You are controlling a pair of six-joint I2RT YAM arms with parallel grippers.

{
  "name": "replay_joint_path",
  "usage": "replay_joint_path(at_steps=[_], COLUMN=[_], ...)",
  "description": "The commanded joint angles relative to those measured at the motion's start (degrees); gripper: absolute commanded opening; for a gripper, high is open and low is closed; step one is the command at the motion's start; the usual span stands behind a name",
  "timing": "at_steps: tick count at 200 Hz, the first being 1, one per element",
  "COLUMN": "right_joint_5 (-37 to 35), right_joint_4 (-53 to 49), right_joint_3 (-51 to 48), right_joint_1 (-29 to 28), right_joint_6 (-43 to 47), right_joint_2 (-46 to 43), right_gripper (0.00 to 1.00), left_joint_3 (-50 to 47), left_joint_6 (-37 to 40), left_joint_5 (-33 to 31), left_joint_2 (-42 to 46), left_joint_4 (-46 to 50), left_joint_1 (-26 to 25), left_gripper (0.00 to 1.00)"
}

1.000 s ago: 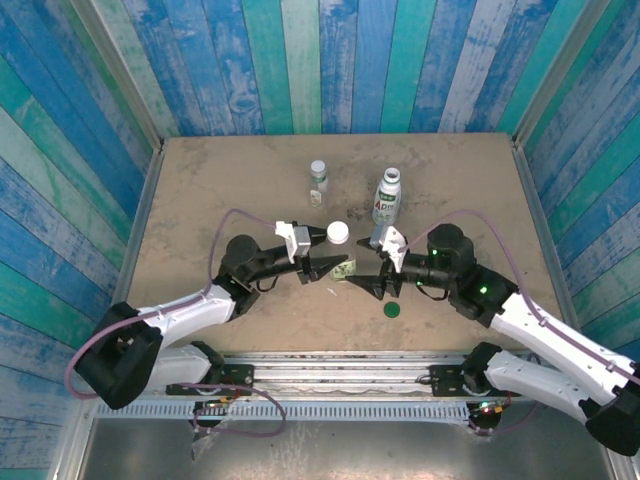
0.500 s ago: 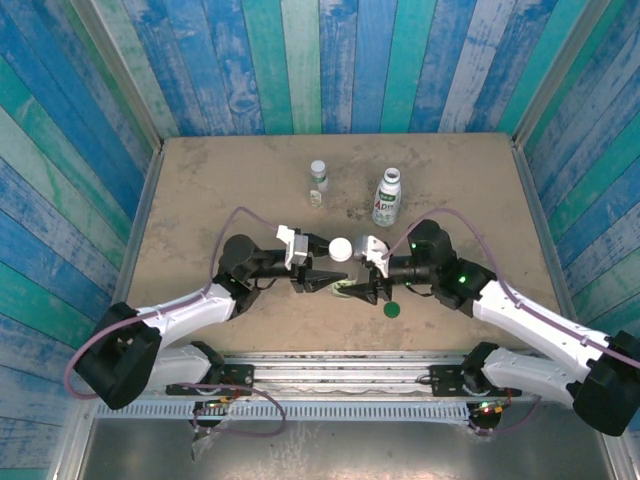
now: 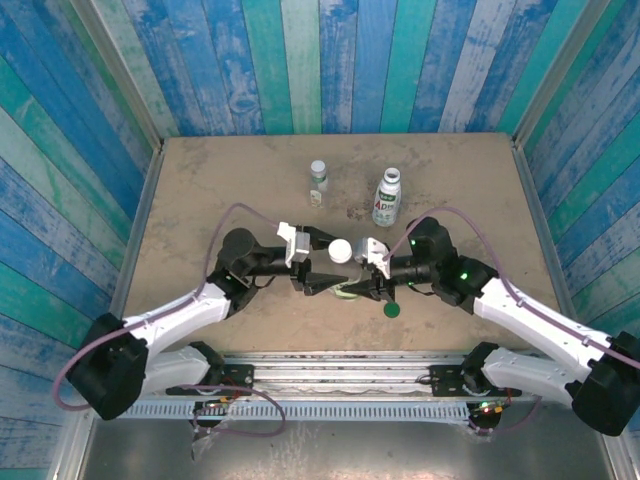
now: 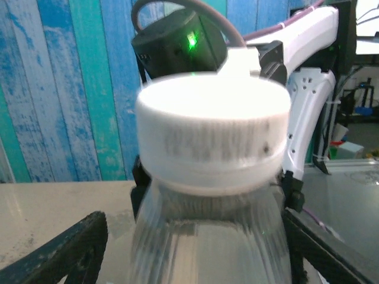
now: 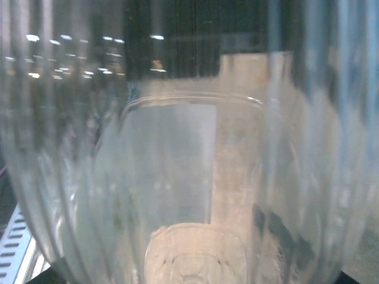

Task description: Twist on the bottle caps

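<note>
Clear bottle [image 4: 210,236] is up in the air above centre of table [image 3: 200,200], white cap [image 4: 213,133] on its neck. Left gripper [image 3: 325,274] spread beside it. Right gripper [image 3: 366,278] at its body, clamp unclear. We judge: steady the body, grip the cap squarely, then twist.

I can't read any text from here. The white bottle [image 3: 387,205] at the back carries green print too small to make out. The label on the small bottle [image 3: 318,178] beside it is a blur. The white cap [image 4: 213,136] shows only smeared grey marks.

Bright, even light; white cap [image 4: 213,133] overexposed, blurred.
</note>
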State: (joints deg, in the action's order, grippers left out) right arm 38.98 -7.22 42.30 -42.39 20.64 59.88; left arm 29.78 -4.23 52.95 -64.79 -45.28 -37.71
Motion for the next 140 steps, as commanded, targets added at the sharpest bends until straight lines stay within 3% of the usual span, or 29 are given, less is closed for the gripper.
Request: replay_joint_path(at_steps=[1,39,113,140], right_joint_5=[0.26,1.48,-1.28,-0.33], right_joint_4=[-7.29,-11.16,-13.78,-13.73], right_joint_3=[2.65,4.61,5.24,5.43], right_joint_1=[0.07,-0.06,-0.06,-0.06], right_joint_6=[3.88,5.53,6.74,6.94], right_joint_2=[1.09,3.65,4.96,4.22], right_gripper=[0.42,0.41,0.41,0.43], left_joint_3=[3.44,7.42,7.79,7.94], left_joint_6=[7.08,9.06,8.08,8.33], left_joint_5=[-3.47,-5.12,-4.27,-3.12], left_joint_2=[4.21,5.21,6.44,5.69], left_joint_4=[14.48,24.79,25.10,25.60], left_joint_1=[0.23,0.27,0.18,0.20], left_gripper=[0.79,0.71,0.63,0.46])
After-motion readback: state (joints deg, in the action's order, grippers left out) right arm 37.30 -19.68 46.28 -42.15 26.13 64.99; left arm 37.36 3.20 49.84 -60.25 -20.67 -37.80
